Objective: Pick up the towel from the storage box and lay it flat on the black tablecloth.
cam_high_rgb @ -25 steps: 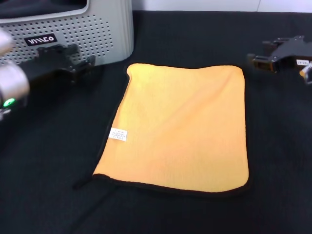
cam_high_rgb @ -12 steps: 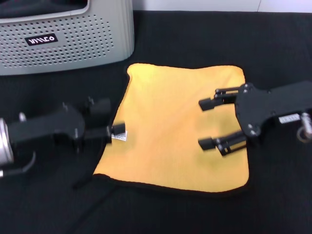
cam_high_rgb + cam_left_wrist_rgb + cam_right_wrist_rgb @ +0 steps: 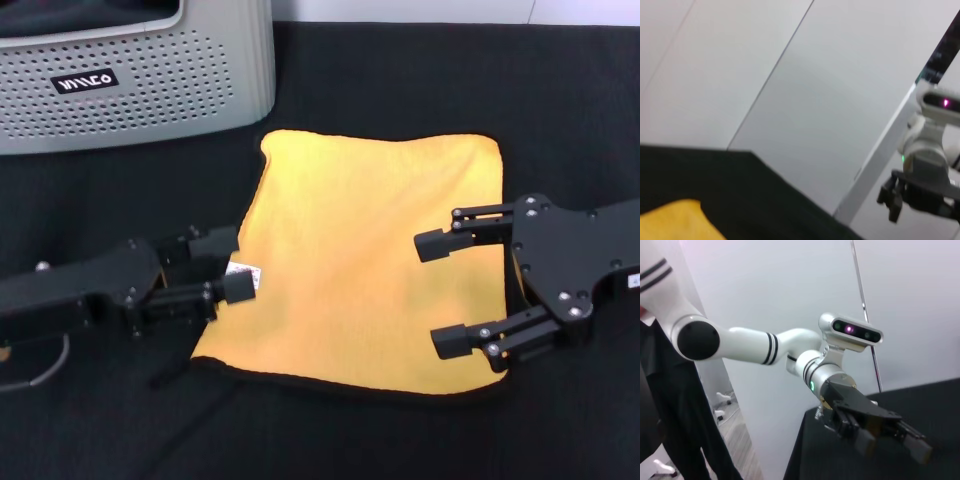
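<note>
While the towel [image 3: 375, 265] lay spread yellow-orange side up on the black tablecloth [image 3: 90, 420], both grippers were held well above the table at its two sides. The towel's thin black hem showed along its near edge, and its small white tag [image 3: 243, 272] sat at the edge on the robot's left. The left gripper [image 3: 226, 265] reached in from that side, its fingers apart, the nearer fingertip [image 3: 241, 286] in line with the tag and the farther one with the towel's edge; neither touched the cloth. The right gripper [image 3: 444, 294] came in from the opposite side over the towel, its two fingers spread wide, one fingertip [image 3: 432, 244] above the middle of the cloth and the other nearer the front hem. The storage box [image 3: 140, 85], light grey with perforated walls and a black label [image 3: 84, 79] in white lettering, stood on the tablecloth at the far left, apart from the towel's far corner. In the left wrist view a yellow corner of the towel [image 3: 675, 222] showed on the black cloth, with the right gripper [image 3: 895, 197] farther off. The right wrist view showed the left gripper [image 3: 892, 442] over the tablecloth [image 3: 925, 405] with its fingers parted.
</note>
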Controlling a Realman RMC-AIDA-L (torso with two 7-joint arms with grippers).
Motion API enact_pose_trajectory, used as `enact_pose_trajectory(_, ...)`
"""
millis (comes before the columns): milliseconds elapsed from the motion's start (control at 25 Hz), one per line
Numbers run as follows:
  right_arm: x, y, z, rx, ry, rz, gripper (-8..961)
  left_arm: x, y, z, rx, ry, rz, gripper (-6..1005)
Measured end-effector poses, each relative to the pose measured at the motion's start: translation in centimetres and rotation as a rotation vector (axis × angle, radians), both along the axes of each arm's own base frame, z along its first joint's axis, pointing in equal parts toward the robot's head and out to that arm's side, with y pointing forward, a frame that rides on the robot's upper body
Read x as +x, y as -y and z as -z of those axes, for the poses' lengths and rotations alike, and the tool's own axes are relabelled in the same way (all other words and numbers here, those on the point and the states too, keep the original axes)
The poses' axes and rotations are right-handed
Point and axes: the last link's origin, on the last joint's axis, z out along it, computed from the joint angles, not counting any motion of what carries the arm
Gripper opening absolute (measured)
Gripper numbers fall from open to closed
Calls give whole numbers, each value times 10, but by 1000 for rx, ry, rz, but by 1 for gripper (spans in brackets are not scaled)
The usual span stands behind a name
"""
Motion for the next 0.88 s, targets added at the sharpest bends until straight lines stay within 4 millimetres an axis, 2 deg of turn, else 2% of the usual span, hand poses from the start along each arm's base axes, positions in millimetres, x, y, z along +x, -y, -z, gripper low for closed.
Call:
enact_pose_trajectory(360,-4,2,1,22,-21,-55,864,18,-11,-1,81,90,87,862)
enact_pose_trajectory(640,3,-6,11,48,-53,-84,864,18,-14,-3,133,114,99,862)
enact_pose_trajectory(880,4,-8,9,69,-64,-86,864,19,-14,-4,143,117,104,862)
